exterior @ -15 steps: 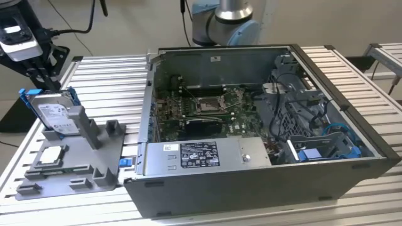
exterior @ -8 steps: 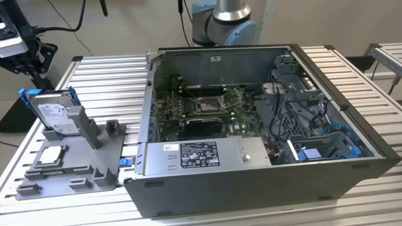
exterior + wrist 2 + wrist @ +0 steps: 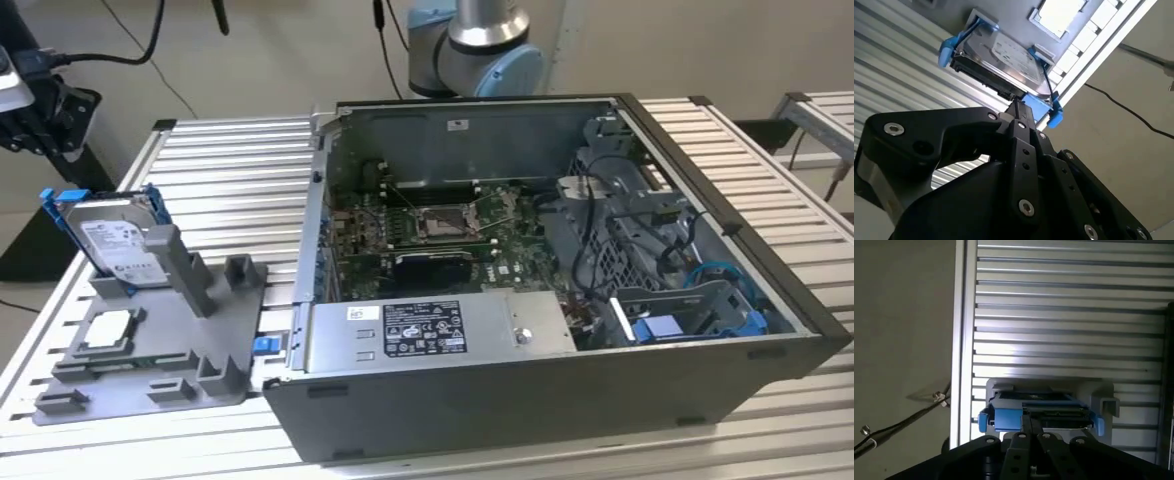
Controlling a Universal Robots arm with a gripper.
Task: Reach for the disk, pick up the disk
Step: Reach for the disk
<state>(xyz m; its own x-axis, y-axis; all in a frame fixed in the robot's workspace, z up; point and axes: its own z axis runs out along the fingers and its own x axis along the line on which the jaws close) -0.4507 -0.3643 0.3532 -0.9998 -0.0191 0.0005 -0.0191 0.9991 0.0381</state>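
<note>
Closest up, the gripper [image 3: 1016, 107] is showing its black links. The two fingers are looking pressed together with nothing between them, so it's carrying nothing right now. It's hanging just short of the disk [image 3: 1004, 55], lining up on the narrow top edge, and as far as I can tell it isn't touching.

From the exterior view, the disk is standing on edge in a grey holder [image 3: 200, 330] at the left end of the slatted table [image 3: 227, 180], leaning a little against a post. A small silver chip [image 3: 110, 328] is lying flat in the same holder, just beside it.

What's worrying me:
- If those fingers are going down shut like that, they're going to jab the top edge instead of straddling it. The disk is only sitting in a slot, so a push could rock it or tip it out.
- The blue carrier [image 3: 1006, 419] is wrapping the sides. If the pads are landing on that plastic rather than the metal body, I'm guessing it flexes and the disk slips or twists on the lift.
- Coming in off-centre could drag the whole holder, and the chip is sitting right there to get knocked.
</note>
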